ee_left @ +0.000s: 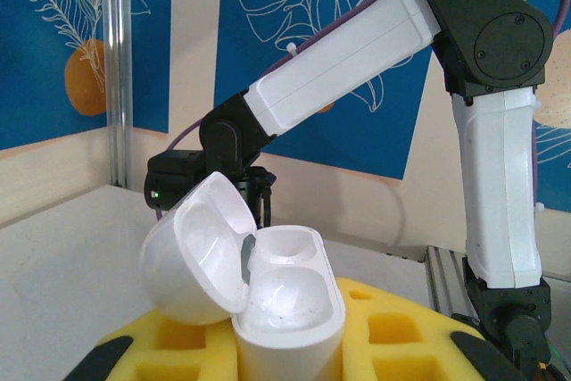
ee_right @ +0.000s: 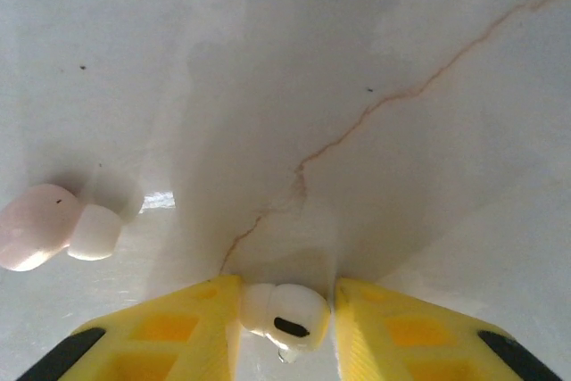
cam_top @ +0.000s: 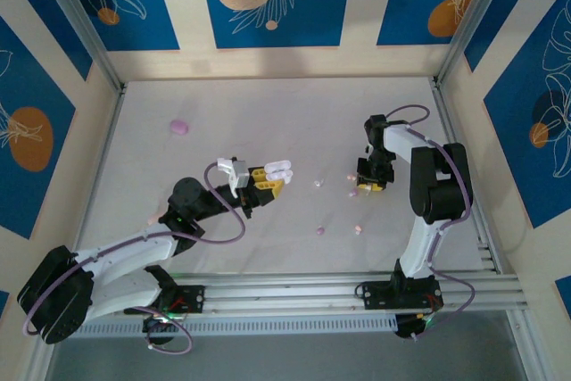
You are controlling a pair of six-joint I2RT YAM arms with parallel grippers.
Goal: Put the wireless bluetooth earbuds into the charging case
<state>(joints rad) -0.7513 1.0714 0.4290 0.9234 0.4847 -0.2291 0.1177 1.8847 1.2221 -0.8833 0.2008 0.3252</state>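
Observation:
My left gripper (cam_top: 268,179) is shut on the white charging case (cam_top: 279,169), held above the table at centre left. In the left wrist view the case (ee_left: 287,310) stands upright between the yellow fingers (ee_left: 393,332), lid (ee_left: 192,256) swung open to the left, both wells empty. My right gripper (cam_top: 368,184) is down at the table, centre right. A white earbud (ee_right: 285,314) lies on the table between its yellow fingers (ee_right: 178,332); the left one touches it and a sliver of gap shows on the right. A pale pink earbud (ee_right: 40,236) lies to the left.
Loose earbuds lie on the white table between the arms: a pale one (cam_top: 317,184), a purple one (cam_top: 320,230) and a pink one (cam_top: 358,229). A purple pebble-like case (cam_top: 179,126) sits far left at the back. The right arm (ee_left: 495,176) rises beyond the held case.

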